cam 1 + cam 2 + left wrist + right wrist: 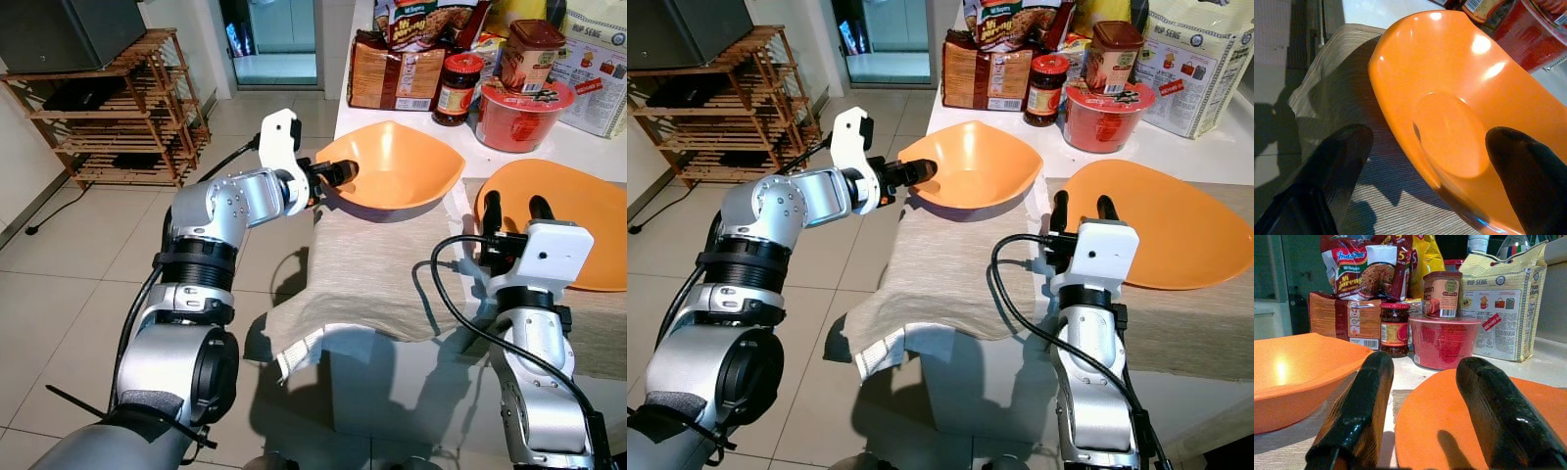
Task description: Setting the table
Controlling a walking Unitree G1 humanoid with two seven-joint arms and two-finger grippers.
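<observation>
An orange bowl [402,166] rests on a beige cloth [372,274] at the counter's left end. My left gripper [338,174] is at the bowl's left rim and open. In the left wrist view one finger [1342,152] is over the cloth outside the bowl [1449,122] and the other finger [1528,176] is inside it. A flat orange plate [578,215] lies to the bowl's right. My right gripper [513,208] stands open at the plate's near left edge, fingers pointing forward, holding nothing. In the right wrist view the plate [1449,426] lies just beyond them.
At the back of the white counter [588,147] stand noodle packs [397,73], a jar [458,90], a red tub [522,116] and a paper bag [1195,64]. The cloth hangs over the counter's near left corner. A wooden rack [118,108] stands on the tiled floor to the left.
</observation>
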